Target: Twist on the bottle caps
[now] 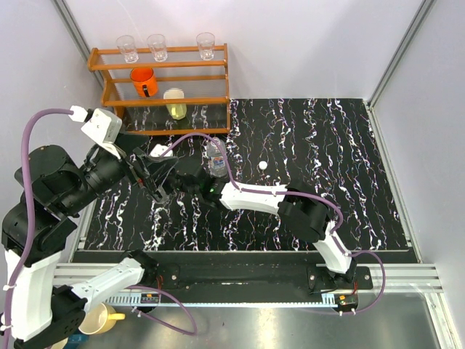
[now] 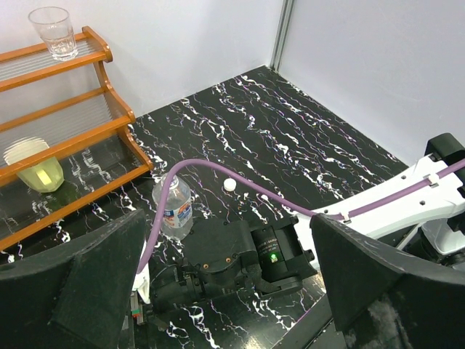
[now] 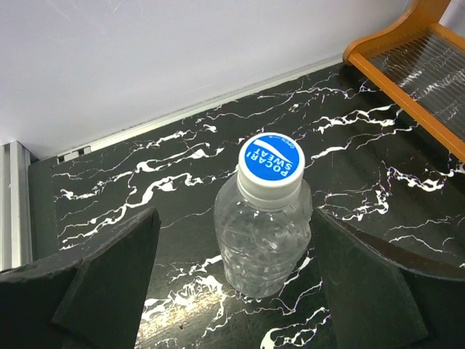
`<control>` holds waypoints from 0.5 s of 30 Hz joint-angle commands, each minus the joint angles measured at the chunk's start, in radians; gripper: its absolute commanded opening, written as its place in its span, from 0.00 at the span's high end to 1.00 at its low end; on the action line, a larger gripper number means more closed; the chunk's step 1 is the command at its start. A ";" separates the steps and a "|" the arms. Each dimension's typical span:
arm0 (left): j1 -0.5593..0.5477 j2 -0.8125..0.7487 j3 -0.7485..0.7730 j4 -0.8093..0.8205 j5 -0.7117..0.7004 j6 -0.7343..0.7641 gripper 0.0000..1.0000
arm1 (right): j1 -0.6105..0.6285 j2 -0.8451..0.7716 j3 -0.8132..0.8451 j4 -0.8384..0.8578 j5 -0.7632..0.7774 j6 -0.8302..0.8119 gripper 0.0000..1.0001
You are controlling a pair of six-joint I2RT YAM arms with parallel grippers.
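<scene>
In the right wrist view a wide clear bottle (image 3: 265, 233) stands upright with a white cap with a blue top (image 3: 270, 161) on its neck. My right gripper (image 3: 234, 243) is open, one finger on each side of the bottle, not touching it. This bottle is hidden under the arms in the top view. A narrower labelled bottle (image 1: 216, 157) stands behind the right gripper (image 1: 182, 173); it also shows in the left wrist view (image 2: 174, 209), its neck hidden by a purple cable. A loose cap (image 1: 262, 166) (image 2: 230, 185) lies on the table. My left gripper (image 1: 155, 185) (image 2: 227, 247) is open and empty above the right wrist.
A wooden rack (image 1: 163, 100) stands at the back left with three clear glasses (image 1: 157, 46), an orange cup (image 1: 144, 81) and a yellow cup (image 1: 175, 104). The purple cable (image 2: 218, 171) runs along the right arm above the black marbled table (image 1: 327, 160). Both grippers are crowded together at the left.
</scene>
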 commanded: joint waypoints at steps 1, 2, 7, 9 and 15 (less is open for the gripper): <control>0.000 -0.015 -0.011 0.057 -0.026 -0.012 0.01 | 0.011 -0.053 0.042 -0.002 -0.015 -0.016 0.07; 0.000 -0.015 -0.012 0.056 -0.026 -0.013 0.01 | 0.011 -0.056 0.043 -0.004 -0.015 -0.019 0.07; 0.000 -0.012 -0.018 0.064 -0.024 -0.013 0.01 | 0.011 -0.082 0.031 -0.024 -0.018 -0.034 0.05; 0.000 -0.014 -0.024 0.068 -0.024 -0.013 0.01 | 0.011 -0.103 0.020 -0.033 -0.020 -0.038 0.03; -0.001 0.001 -0.020 0.087 -0.021 -0.004 0.01 | 0.011 -0.234 -0.044 -0.080 -0.021 -0.057 0.00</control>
